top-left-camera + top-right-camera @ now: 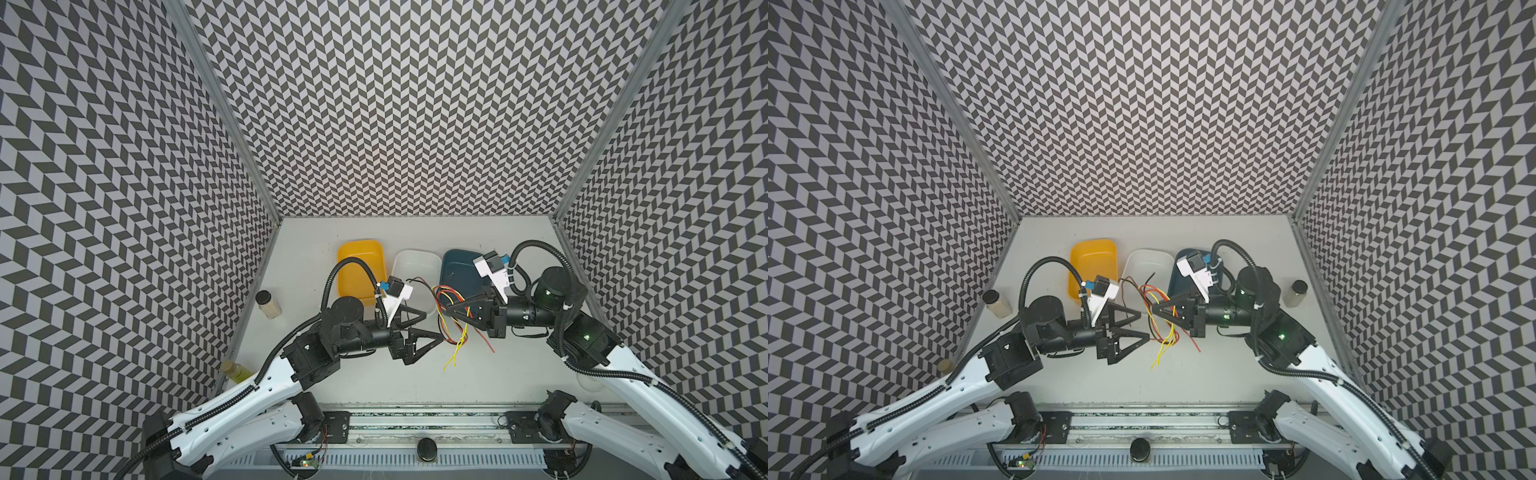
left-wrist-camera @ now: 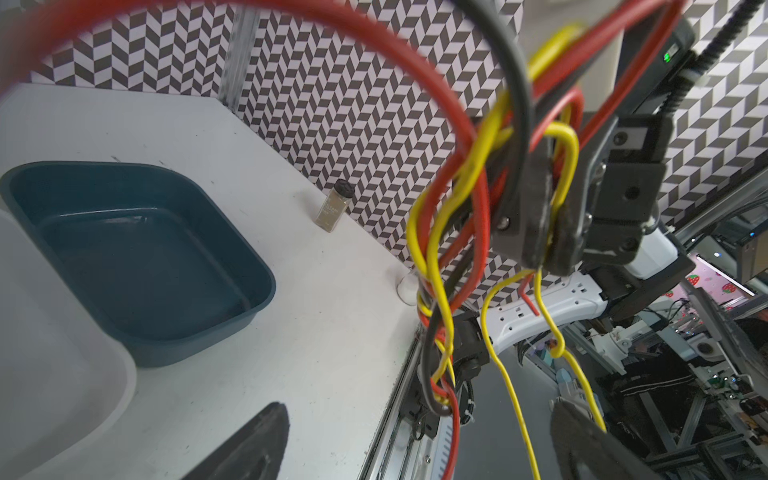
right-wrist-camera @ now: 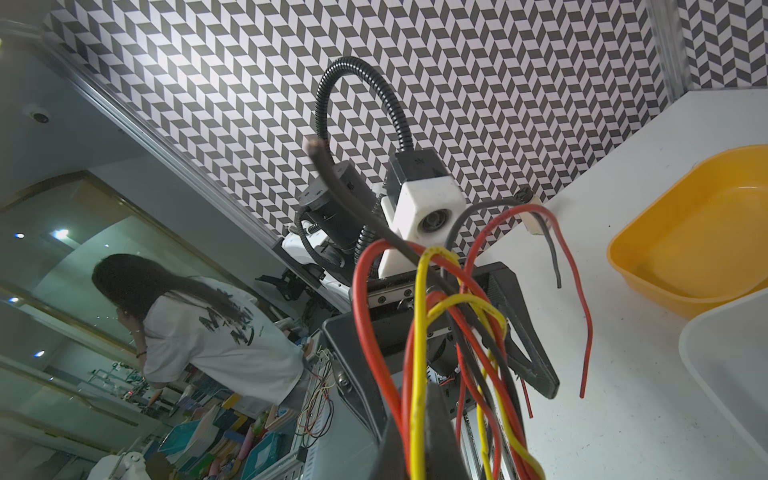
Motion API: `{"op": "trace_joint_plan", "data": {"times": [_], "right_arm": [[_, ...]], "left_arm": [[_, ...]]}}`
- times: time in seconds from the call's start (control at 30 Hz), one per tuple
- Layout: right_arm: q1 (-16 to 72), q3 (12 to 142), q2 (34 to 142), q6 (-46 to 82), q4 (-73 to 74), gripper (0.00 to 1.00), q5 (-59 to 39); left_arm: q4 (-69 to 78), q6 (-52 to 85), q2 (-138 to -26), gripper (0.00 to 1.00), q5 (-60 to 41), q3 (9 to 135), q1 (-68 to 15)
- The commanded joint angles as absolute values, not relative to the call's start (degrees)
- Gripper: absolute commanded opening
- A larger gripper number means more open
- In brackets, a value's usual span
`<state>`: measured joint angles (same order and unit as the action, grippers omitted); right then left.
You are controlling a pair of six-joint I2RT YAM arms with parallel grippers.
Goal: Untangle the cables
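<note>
Between my two claws hang the cables [image 1: 457, 341], a red, black and yellow snarl. My right claw [image 1: 450, 309] is pinched tight on several strands near the top of the bunch. The left wrist view shows yellow and red squeezed between its fingers [image 2: 538, 224], with loops rising above the grip and the rest dropping below it. So the bunch's long axis runs roughly down from that claw toward the table [image 1: 374, 374], and the loose yellow ends trail out on the near side. Whether those ends rest on the table or hang just clear of it I cannot tell for sure. My left claw [image 1: 433, 326] is spread as wide as it goes, holding and touching nothing. Its tips aim at the twisted part, which lies just ahead of them. That makes the left the free and nearer arm for the knot. I judge the coming move a short reach forward to take one strand below the right's grip.
</note>
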<state>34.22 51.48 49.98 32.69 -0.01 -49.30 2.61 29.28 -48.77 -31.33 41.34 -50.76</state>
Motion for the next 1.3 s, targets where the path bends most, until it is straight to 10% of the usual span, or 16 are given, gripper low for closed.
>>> {"op": "trace_joint_plan", "data": {"times": [0.0,0.77,1.03,1.27], "right_arm": [[33.9,51.3,49.1,33.9,5.9,0.00,-50.8],[33.9,50.0,48.1,35.2,8.0,0.00,-55.4],[33.9,49.0,48.3,35.7,9.4,0.00,-55.8],[34.0,49.2,47.3,34.8,7.8,0.00,-54.5]], "left_arm": [[8.1,31.0,-49.6,1.00,-32.2,40.6,-52.6],[18.6,34.8,-51.6,0.66,-22.7,37.0,-54.5],[22.1,36.1,-53.2,0.69,-23.5,37.2,-55.5],[21.2,35.4,-53.3,0.45,-23.7,36.7,-56.3]]}}
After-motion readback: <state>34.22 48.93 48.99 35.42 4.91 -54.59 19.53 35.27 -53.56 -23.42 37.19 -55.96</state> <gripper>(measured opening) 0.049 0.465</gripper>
